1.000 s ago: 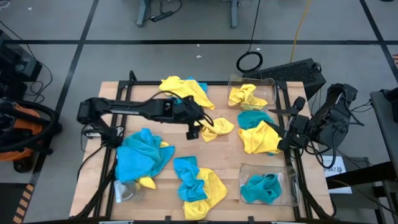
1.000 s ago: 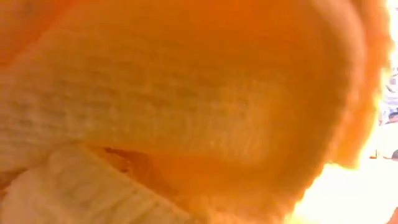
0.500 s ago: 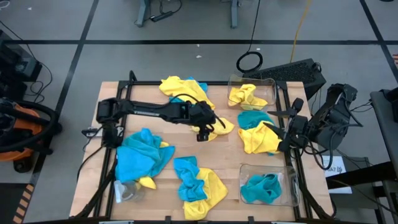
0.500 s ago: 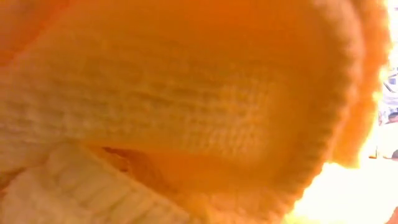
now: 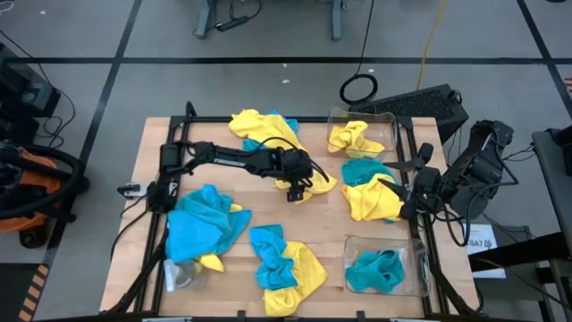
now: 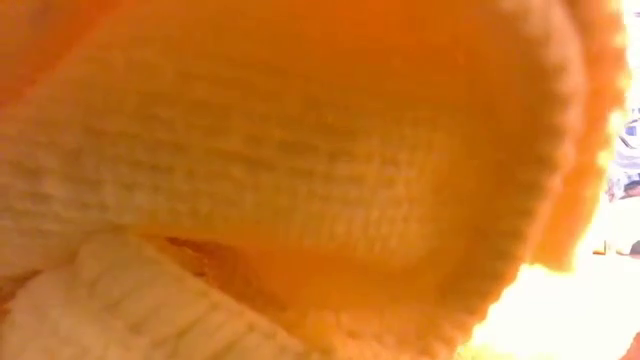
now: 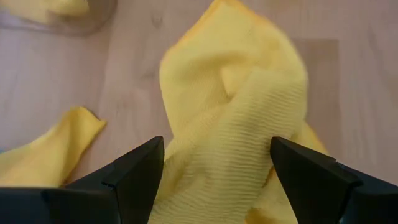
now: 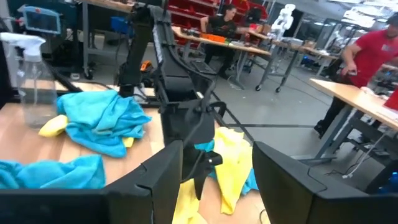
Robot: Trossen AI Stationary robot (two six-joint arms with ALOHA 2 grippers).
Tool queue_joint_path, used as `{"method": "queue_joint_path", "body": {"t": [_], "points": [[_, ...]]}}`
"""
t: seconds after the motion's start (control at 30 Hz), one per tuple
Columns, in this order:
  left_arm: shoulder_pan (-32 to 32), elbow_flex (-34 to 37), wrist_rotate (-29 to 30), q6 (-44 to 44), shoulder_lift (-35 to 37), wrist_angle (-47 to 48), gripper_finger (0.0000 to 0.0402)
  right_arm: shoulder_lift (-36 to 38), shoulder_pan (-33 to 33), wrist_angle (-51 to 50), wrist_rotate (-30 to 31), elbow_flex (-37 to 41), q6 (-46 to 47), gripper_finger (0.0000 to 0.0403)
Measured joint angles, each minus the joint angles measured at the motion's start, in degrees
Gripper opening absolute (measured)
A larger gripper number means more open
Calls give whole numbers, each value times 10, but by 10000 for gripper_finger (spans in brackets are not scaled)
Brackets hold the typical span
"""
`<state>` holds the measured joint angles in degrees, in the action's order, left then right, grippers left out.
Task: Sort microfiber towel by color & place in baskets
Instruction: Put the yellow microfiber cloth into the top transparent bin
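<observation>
Your left gripper [image 7: 214,171] hangs spread wide over a crumpled yellow towel [image 7: 239,106] on the table [image 7: 56,81], fingers either side of its folds, nothing clamped. Your right gripper [image 8: 214,180] waits released by the table's edge, yellow cloth just ahead

Left arm [image 5: 234,158]: slim black links, bulkier joint housings, black cabling along its length. Left gripper [image 7: 214,177]: two matte black wedge-shaped fingers [image 7: 130,171], flat-faced, angular. Right arm [image 5: 469,174]: black, thicker housings, looped black cables. Right gripper [image 8: 214,180]: two broad, smooth dark fingers [image 8: 283,180] with rounded edges
</observation>
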<state>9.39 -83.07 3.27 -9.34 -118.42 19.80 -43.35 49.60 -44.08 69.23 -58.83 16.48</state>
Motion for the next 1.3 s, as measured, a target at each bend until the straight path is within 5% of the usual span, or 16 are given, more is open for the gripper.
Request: {"method": "queue_joint_path", "body": {"t": [0.33, 0.7, 1.3], "points": [[1, 0, 0, 6, -41, -9, 271, -6, 0, -4, -6, 0, 6, 187], [-2, 0, 1, -16, -39, -10, 21, -7, 0, -26, -6, 0, 45, 187], [-31, -8, 0, -16, 33, 6, 15, -8, 0, -30, -6, 0, 44, 187]]}}
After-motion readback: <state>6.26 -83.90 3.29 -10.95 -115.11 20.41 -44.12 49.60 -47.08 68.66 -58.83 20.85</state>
